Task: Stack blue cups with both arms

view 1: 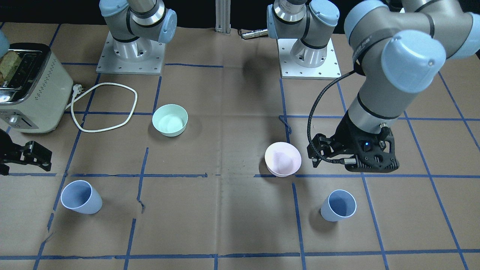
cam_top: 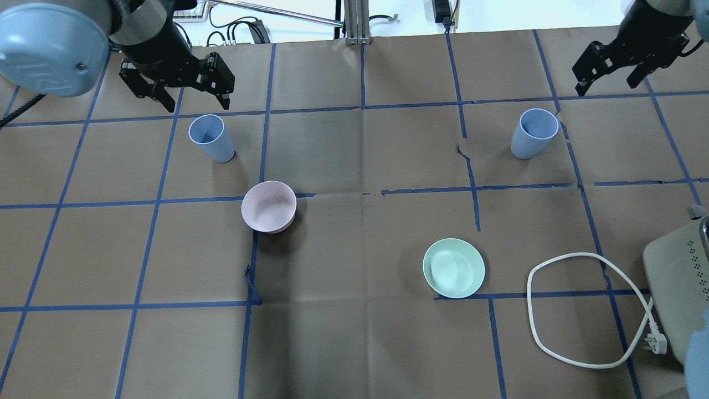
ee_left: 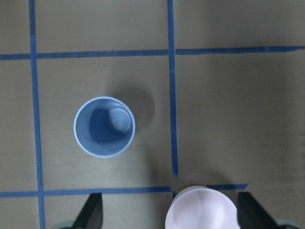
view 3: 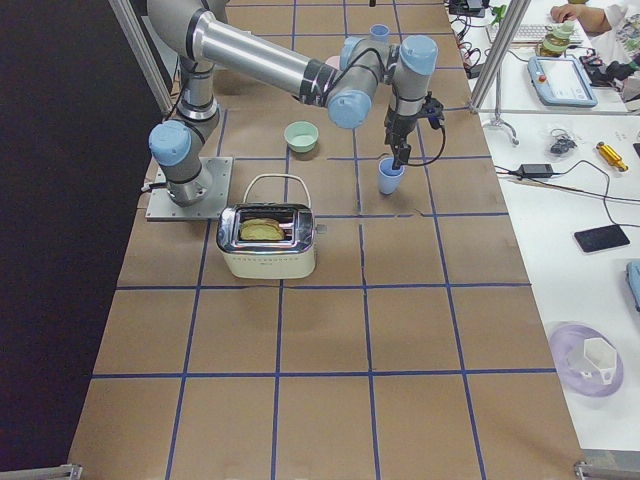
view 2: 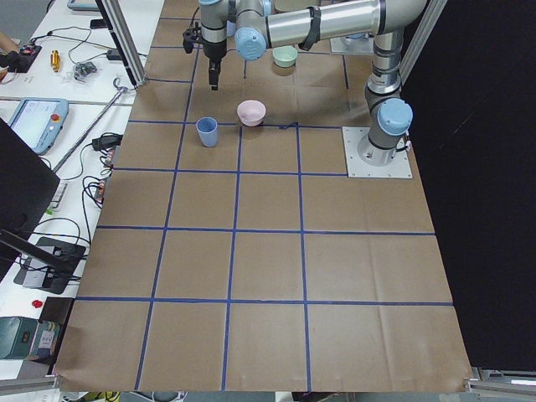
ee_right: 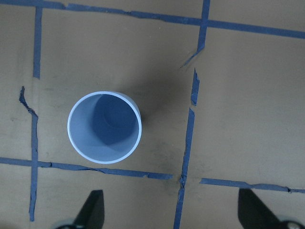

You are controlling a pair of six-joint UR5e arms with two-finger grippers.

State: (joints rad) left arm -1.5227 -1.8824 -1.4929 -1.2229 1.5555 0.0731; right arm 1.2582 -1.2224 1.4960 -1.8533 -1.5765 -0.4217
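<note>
Left blue cup [cam_top: 211, 138] and right blue cup [cam_top: 533, 133] stand upright, well apart, on the tabletop [cam_top: 354, 155], the left near the pink bowl [cam_top: 268, 206]; left fingers [cam_top: 220, 80] and right fingers [cam_top: 588, 62], spread apart, hover near each cup

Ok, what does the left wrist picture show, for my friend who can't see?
An empty blue cup stands upright on a brown table crossed by blue tape lines, seen from above. At the bottom edge, two black fingers sit wide apart, part of a pink bowl between them.
</note>
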